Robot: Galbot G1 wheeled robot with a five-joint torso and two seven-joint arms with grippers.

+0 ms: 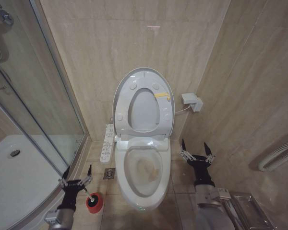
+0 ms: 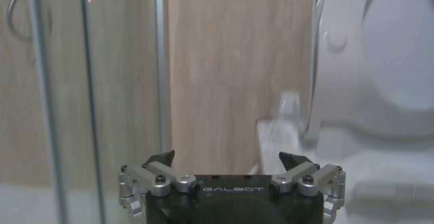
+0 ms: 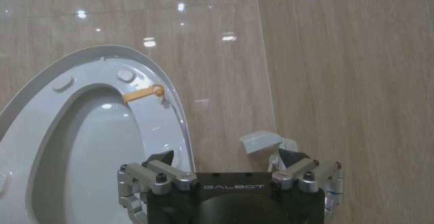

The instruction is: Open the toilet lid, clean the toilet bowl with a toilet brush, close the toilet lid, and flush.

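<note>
Already the toilet lid (image 1: 143,84) stands upright against the back wall, with the seat (image 1: 145,111) raised against it, yellow sticker showing. Toilet bowl (image 1: 145,168) lies open, a brownish stain on its inner surface.

Toilet brush (image 1: 90,196) sits head-down in its red holder (image 1: 94,203) on the floor, just left of the bowl's front and near the shower tray (image 1: 19,172).

Left tool (image 1: 76,179) is moving above and to the left of the holder, fingers spread apart, nothing between them. Right tool (image 1: 196,154) hangs on the far side of the bowl, above the floor, fingers likewise spread and empty.

Judgement: lid-opening looks done; the step in hand is taking up the brush with the left arm.

To do it well:
- bring the left tool squarely over the slim handle, so both fingers bracket it before closing
- grip high enough on the handle that the head can reach the stain
- lift straight up, so the light holder isn't dragged or tipped
- mind the shower glass (image 1: 33,110) close on the left when swinging toward the bowl
</note>
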